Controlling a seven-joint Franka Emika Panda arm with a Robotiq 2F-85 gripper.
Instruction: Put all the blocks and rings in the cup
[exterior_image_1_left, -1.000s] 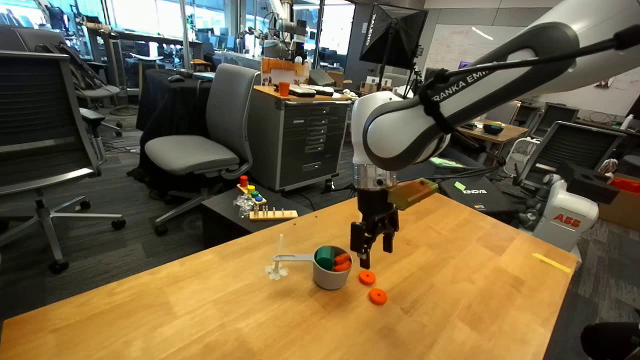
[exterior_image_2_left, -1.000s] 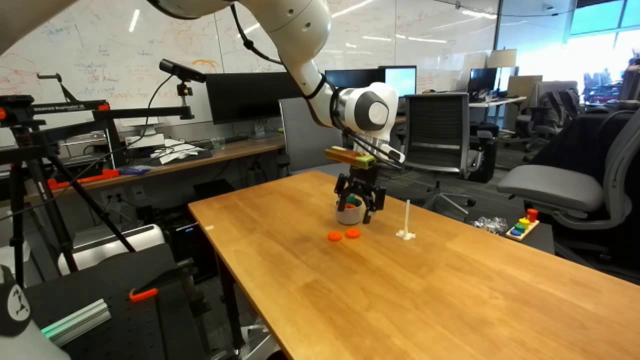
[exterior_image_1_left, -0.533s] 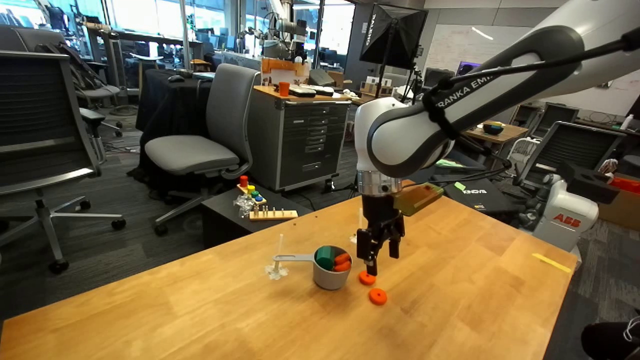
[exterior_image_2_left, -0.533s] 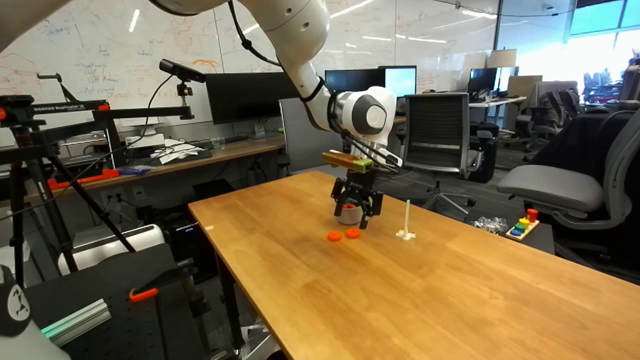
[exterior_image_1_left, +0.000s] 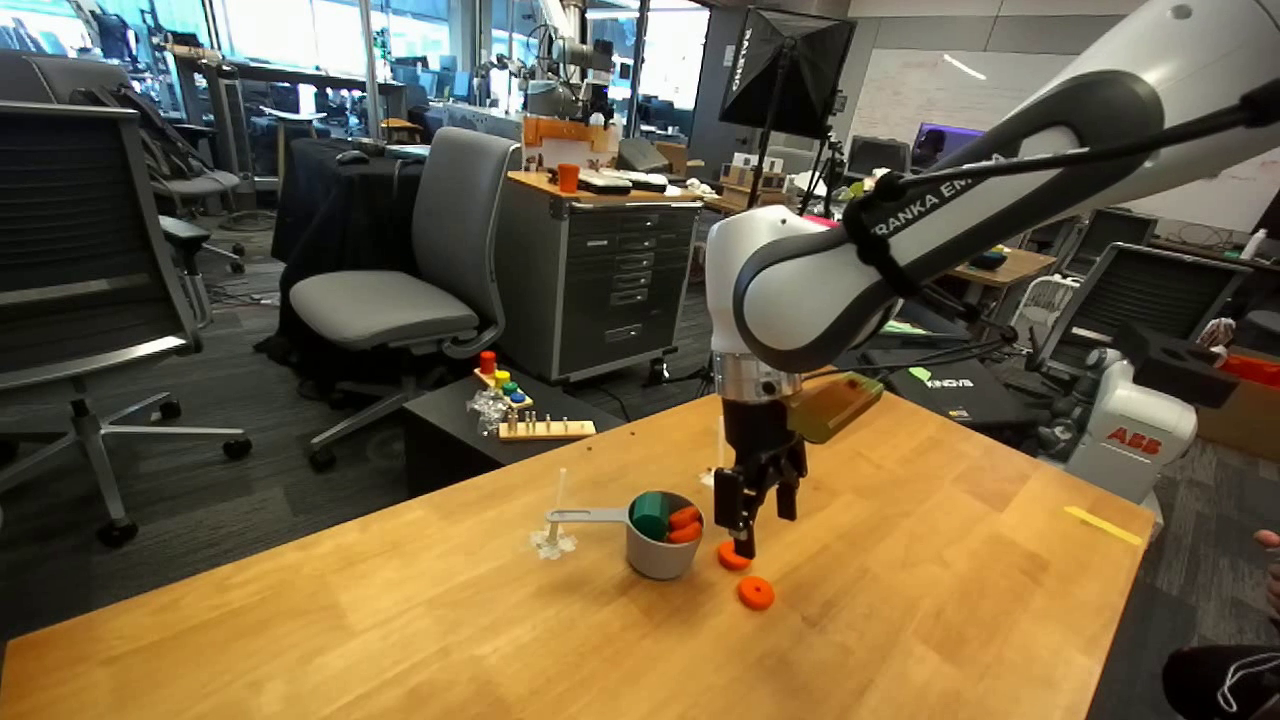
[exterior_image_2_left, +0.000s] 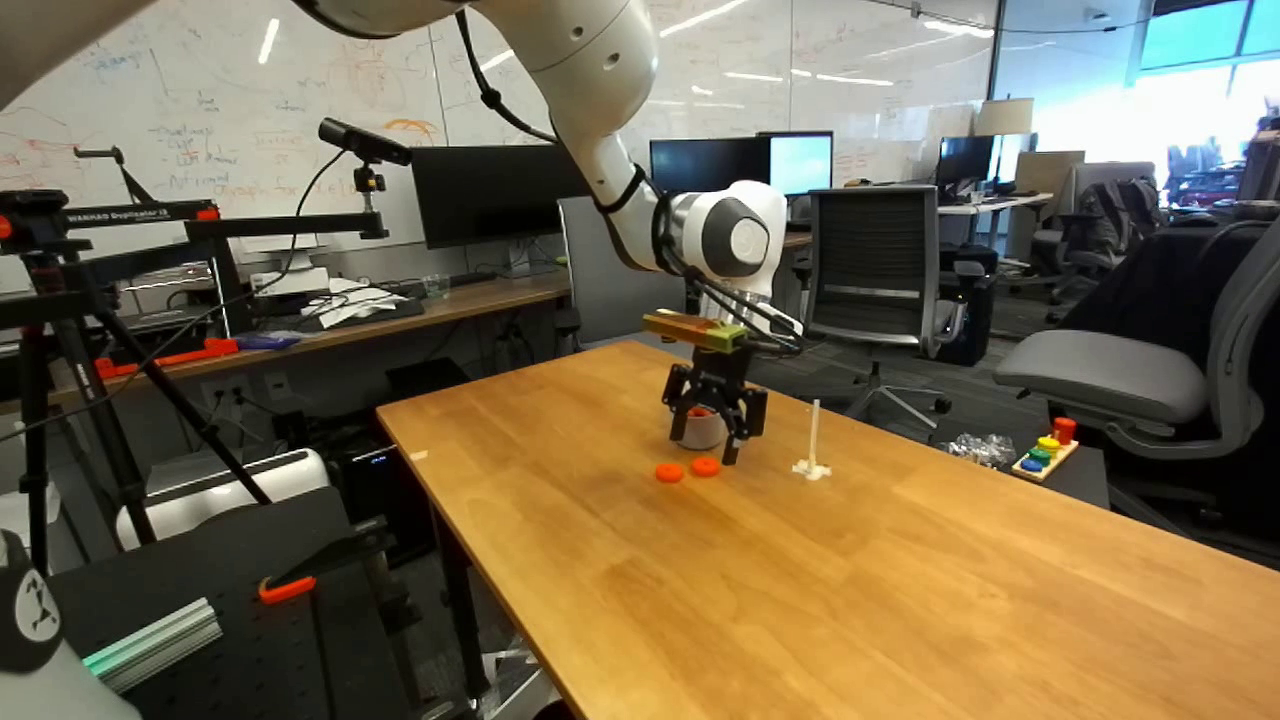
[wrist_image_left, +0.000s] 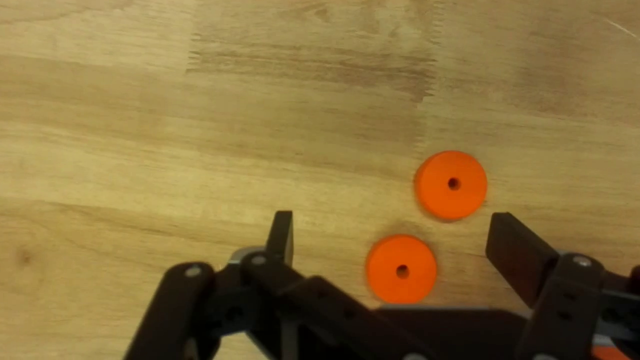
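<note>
centre your spread, empty fingers (wrist_image_left: 517, 255) over the orange ring (wrist_image_left: 401, 257) seen between them in the wrist view, then descend straight without nudging the neighbouring ring (wrist_image_left: 445, 198)

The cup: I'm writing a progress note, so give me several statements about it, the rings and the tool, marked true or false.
1. The cup stands upright with a green piece inside. True.
2. Nothing orange is inside. False: orange pieces show there too.
3. Two rings lie on the table. True.
4. They are stacked. False: they lie apart.
5. The tool is open. True.
6. It grips a ring. False: it holds nothing.
</note>
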